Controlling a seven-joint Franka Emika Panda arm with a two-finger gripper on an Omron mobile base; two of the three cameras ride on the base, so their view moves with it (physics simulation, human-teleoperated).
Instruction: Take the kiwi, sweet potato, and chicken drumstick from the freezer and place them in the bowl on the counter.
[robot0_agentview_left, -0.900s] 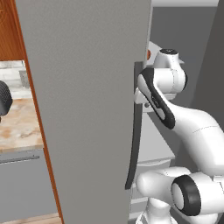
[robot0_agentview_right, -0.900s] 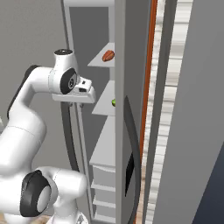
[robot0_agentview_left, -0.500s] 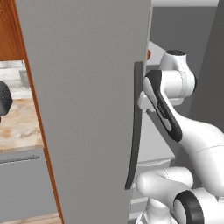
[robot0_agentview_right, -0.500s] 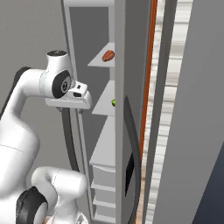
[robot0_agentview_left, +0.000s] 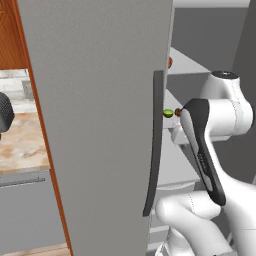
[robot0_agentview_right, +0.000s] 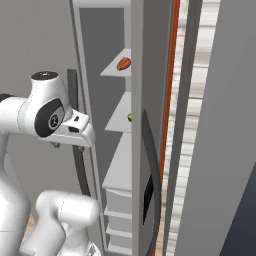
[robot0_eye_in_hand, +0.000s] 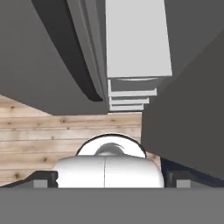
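Arm pulled back from freezer (robot0_agentview_left: 100, 115), vertical handle (robot0_agentview_left: 154, 145), kiwi (robot0_agentview_left: 168, 113) shelved

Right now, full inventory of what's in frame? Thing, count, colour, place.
freezer door: 1, matte grey, swung open, across the left base view
door handle: 1, dark, long and vertical, on the door's edge
freezer shelves: several, pale grey, stacked inside the open freezer
kiwi: 1, bright green, on a middle shelf just past the handle
reddish-brown item: 1, on the upper shelf; too small to identify
counter: 1, beige marbled, left of the door
wood floor: pale planks, seen in the hand view
robot arm: 1, white with dark joints, beside the open freezer
claw: 1, dark tips spread wide apart, holding nothing
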